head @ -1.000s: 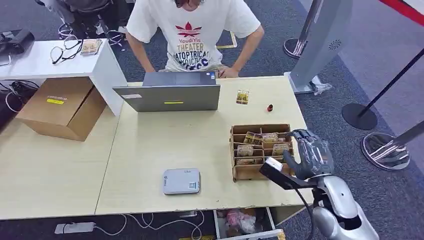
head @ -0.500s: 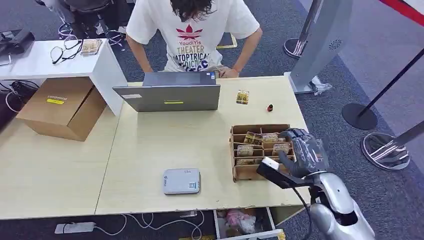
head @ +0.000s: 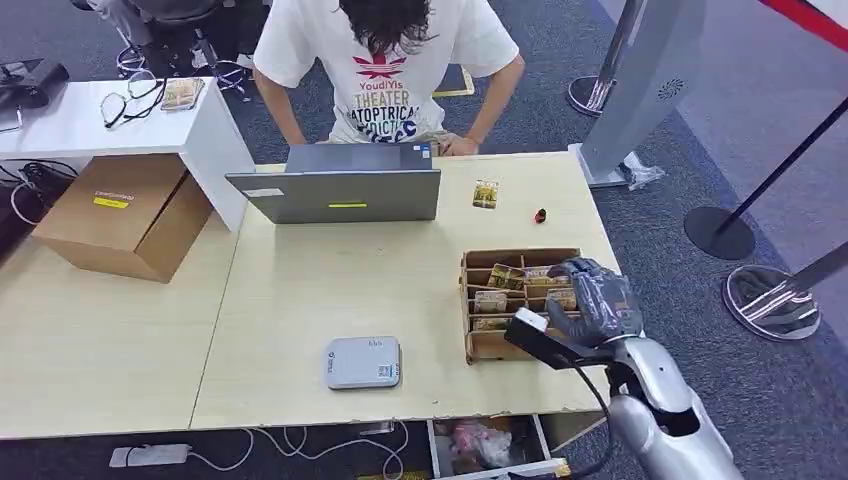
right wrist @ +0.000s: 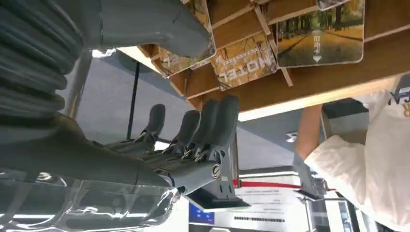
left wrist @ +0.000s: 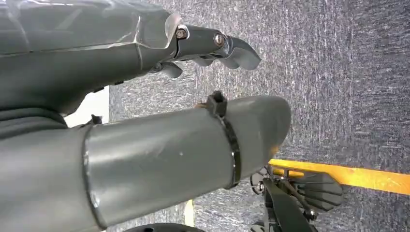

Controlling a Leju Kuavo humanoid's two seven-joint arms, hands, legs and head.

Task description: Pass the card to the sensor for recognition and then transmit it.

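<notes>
From the head view, my right hand (head: 592, 297) hovers over the near-right corner of the wooden card rack (head: 478, 342), fingers apart and curved down toward the cards (head: 490, 300), holding nothing. The grey sensor (head: 363, 362) lies on the surface (head: 300, 290) well off to my hand's left; a person (head: 385, 60) leans over a laptop (head: 335, 195) beyond it.

In the left wrist view, my left hand (left wrist: 145, 87) hangs above the carpet with its fingers loosely apart, holding nothing.

In the right wrist view, my fingers (right wrist: 212, 125) sit just beside the rack's edge, apart from the cards (right wrist: 319, 34) slotted in its compartments. I judge the risk is catching a divider rather than a card, or pinching two cards where they overlap.
</notes>
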